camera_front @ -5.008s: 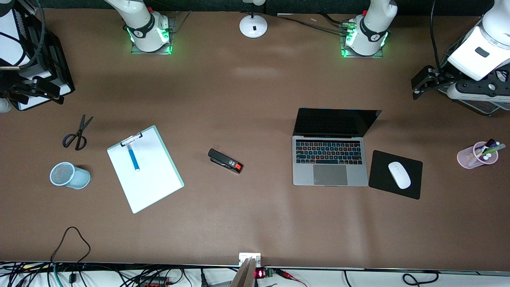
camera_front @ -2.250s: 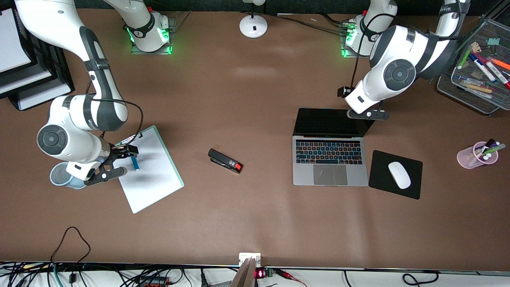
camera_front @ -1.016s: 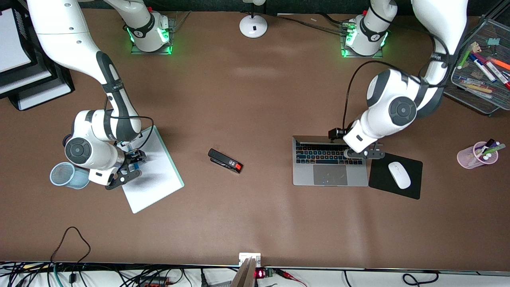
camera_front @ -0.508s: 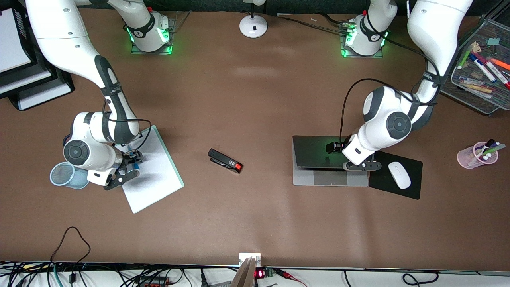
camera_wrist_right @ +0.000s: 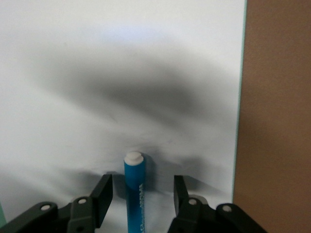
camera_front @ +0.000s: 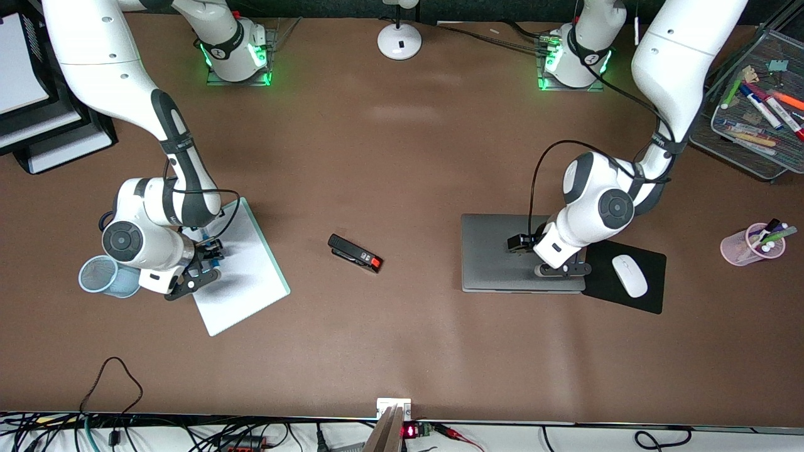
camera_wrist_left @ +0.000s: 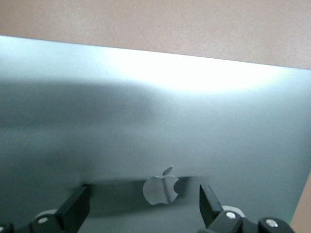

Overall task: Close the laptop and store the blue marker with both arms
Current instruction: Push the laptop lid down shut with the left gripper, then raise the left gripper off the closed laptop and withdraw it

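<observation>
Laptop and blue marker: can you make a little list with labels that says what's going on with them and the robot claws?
laptop: lid shut, flat on the table beside the black mouse pad
left claw: open, down on the laptop lid
blue marker: lying on the white clipboard, not stored
right claw: open, one finger on each side of the marker, not gripping
mesh cup: beside the clipboard

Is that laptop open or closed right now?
Closed. The laptop shows only its flat grey lid, no keys or screen, with the left gripper on it.
</observation>
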